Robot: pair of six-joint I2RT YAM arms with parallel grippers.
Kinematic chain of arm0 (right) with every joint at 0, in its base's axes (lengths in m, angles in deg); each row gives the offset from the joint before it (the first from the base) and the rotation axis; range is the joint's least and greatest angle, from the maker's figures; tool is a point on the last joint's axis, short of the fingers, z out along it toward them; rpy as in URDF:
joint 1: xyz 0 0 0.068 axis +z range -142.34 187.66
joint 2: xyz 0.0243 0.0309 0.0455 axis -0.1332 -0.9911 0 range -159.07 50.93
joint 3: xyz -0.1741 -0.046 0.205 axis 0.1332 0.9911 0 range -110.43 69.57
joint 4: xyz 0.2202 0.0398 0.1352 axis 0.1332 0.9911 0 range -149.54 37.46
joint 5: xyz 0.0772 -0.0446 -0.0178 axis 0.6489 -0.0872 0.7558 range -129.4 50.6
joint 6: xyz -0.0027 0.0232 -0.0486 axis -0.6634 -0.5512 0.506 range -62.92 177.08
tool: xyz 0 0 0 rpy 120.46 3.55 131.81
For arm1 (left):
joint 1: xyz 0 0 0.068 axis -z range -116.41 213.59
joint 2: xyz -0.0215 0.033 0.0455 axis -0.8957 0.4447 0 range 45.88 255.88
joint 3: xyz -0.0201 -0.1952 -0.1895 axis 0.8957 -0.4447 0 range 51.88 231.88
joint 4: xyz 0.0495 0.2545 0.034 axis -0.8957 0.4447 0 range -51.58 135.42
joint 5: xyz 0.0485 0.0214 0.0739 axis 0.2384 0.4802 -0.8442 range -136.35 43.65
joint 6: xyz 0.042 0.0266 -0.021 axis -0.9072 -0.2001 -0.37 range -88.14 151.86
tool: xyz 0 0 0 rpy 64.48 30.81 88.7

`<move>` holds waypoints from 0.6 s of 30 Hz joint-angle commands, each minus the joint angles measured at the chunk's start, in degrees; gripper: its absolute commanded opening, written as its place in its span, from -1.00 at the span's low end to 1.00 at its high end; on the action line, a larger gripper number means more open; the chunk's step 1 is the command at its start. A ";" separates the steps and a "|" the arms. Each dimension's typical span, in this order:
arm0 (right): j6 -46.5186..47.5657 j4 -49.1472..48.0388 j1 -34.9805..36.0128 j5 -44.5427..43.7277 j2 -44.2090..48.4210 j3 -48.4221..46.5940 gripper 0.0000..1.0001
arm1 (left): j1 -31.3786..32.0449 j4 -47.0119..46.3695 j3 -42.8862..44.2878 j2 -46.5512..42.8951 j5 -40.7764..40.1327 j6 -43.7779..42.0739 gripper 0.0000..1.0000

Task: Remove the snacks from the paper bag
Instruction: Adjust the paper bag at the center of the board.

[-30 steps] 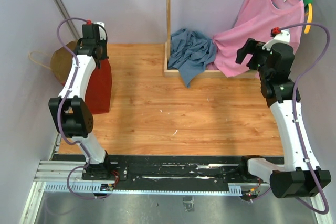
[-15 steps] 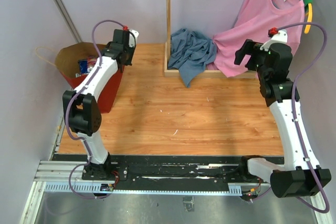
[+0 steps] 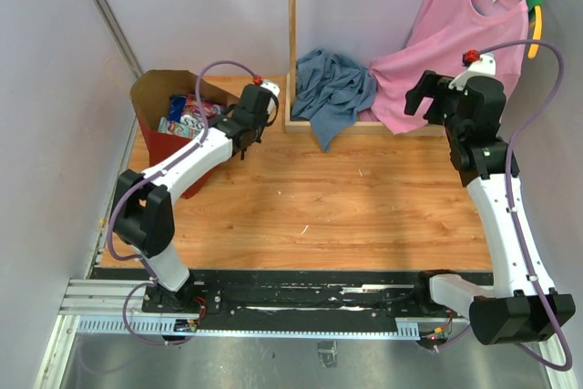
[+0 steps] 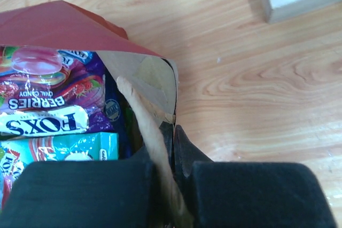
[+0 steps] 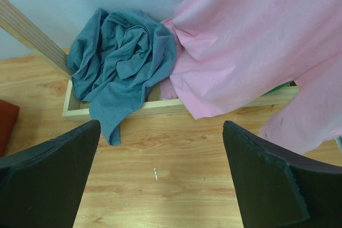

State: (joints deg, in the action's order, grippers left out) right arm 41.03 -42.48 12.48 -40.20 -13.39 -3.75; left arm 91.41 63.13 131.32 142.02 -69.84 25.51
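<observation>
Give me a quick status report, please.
Left gripper shut on paper bag rim. Right gripper open, empty. Snacks inside bag. Clothes touching.

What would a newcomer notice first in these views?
The large dark-red paper shopping bag at far left stands open, glossy printed snack packets showing inside, with the left gripper shut on its rim. At far right, a pink T-shirt hangs beside a crumpled blue-grey cloth, the open right gripper facing them.
</observation>
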 commanded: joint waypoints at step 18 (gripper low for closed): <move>1.04 1.26 1.51 1.59 2.77 1.72 0.97 | 19.09 -4.81 -8.62 2.02 -18.01 15.36 -0.77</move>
State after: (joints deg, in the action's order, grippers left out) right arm 41.09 -41.28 13.04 -39.34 -11.46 -2.59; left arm 108.30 58.54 123.08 143.02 -86.64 36.29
